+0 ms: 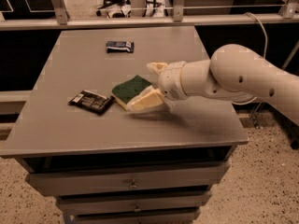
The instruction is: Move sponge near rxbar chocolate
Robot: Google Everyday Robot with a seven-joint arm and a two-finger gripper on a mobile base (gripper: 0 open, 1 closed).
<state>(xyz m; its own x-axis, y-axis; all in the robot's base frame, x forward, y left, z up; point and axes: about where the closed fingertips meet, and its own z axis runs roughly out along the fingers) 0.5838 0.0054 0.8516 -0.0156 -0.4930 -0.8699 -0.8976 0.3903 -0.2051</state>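
The sponge (128,88), with a dark green top and pale yellow foam, lies flat on the grey table (56,125), just right of the rxbar chocolate (91,101), a black wrapped bar with white markings. The two almost touch. My gripper (142,87) is at the sponge's right side. Its fingers are spread, one (156,67) behind the sponge and one (145,100) in front, and they are not clamped on it. The white arm reaches in from the right.
A smaller dark blue wrapped bar (119,46) lies at the far middle of the table. Drawers (133,183) sit under the table's front edge. A rail and dark shelving run behind the table.
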